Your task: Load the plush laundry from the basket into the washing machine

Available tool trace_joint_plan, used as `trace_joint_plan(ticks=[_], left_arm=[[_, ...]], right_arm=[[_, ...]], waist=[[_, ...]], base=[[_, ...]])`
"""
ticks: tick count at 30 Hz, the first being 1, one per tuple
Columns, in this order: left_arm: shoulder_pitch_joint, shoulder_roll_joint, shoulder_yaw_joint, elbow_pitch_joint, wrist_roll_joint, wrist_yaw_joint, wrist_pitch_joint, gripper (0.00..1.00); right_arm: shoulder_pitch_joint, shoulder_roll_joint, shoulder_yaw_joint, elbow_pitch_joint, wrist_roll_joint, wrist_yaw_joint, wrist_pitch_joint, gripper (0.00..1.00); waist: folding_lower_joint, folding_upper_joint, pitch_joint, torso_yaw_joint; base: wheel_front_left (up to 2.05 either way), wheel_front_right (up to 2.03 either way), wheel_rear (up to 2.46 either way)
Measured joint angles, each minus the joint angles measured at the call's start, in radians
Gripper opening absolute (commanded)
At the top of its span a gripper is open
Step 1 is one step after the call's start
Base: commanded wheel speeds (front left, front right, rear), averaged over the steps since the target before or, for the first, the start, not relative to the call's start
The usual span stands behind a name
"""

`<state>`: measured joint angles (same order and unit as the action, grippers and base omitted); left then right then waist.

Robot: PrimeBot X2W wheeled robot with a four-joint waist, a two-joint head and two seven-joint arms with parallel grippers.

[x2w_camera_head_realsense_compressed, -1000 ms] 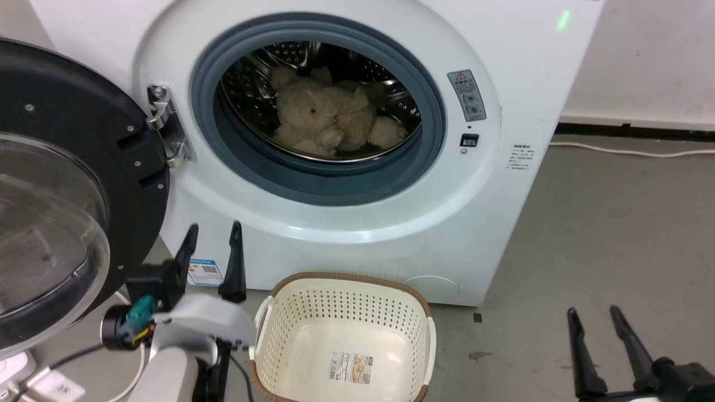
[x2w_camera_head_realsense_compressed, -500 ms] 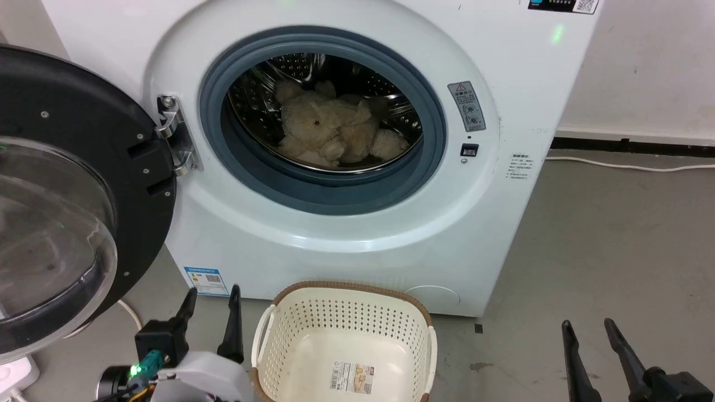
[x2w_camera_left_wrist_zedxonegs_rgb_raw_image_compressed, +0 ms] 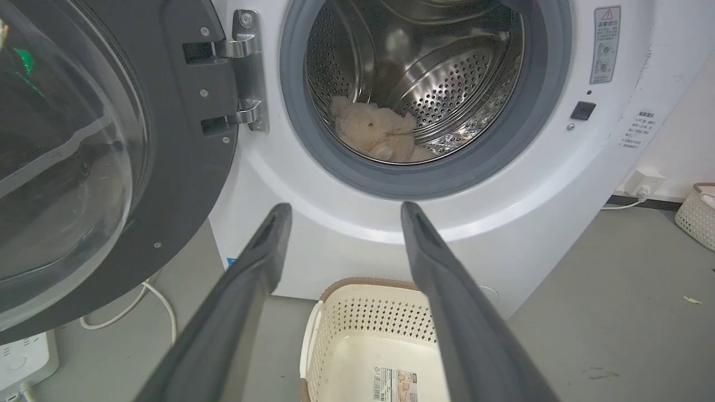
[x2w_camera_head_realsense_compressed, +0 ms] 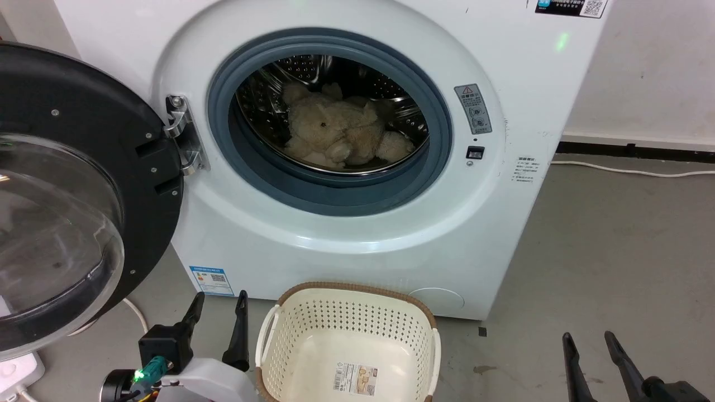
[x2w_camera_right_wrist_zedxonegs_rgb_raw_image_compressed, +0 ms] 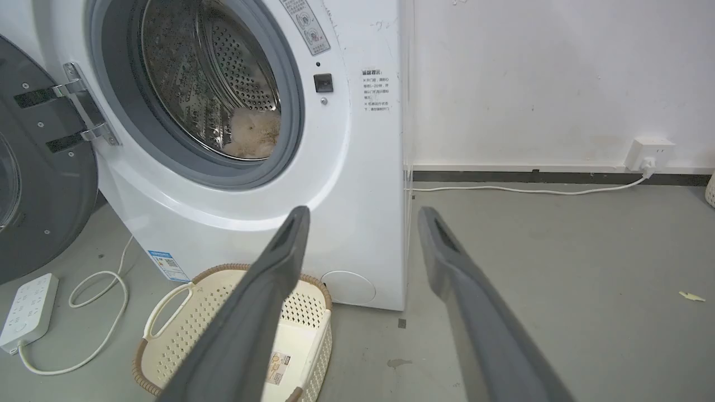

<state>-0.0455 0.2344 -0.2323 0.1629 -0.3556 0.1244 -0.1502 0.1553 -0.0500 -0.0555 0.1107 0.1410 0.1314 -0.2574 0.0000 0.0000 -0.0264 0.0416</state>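
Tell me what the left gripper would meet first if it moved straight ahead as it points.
Probably the washing machine: the left gripper aims at its white front just below the porthole, though depth is unclear.

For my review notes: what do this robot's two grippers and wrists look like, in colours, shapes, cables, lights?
Both the left gripper and right gripper have two long, tapering dark grey fingers on a black block. Behind the left one sits a green-lit teal connector, then a pale rounded wrist shell.

White power strip [x2w_camera_right_wrist_zedxonegs_rgb_raw_image_compressed: 28,310]; wall socket [x2w_camera_right_wrist_zedxonegs_rgb_raw_image_compressed: 651,153], white cable [x2w_camera_right_wrist_zedxonegs_rgb_raw_image_compressed: 530,191] plugged in.
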Motion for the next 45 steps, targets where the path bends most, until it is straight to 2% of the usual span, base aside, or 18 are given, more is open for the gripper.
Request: trace_joint_plan(ticks=[13,14,45], left_arm=[[0.003,-0.003,0.000,-0.006,-0.013,0.014,-0.006,1.00],[0.003,-0.002,0.000,-0.005,-0.013,0.014,-0.005,0.00],[0.003,-0.045,0.055,-0.039,0.073,-0.020,0.036,0.00]], right_arm=[[0.000,0.000,-0.003,0.005,0.000,0.000,0.000,1.00],[0.000,0.000,-0.003,0.005,0.000,0.000,0.000,0.00],[-0.022,0.000,0.010,-0.020,-0.030,0.000,0.064,0.00]], waist=[[0.0000,-0.0001,0.003,-0.002],[0.0000,0.0000,0.003,-0.002],[0.0000,0.0000,0.010,-0.012]], base=[[0.00,0.00,0.00],[0.00,0.00,0.00],[0.00,0.00,0.00]])
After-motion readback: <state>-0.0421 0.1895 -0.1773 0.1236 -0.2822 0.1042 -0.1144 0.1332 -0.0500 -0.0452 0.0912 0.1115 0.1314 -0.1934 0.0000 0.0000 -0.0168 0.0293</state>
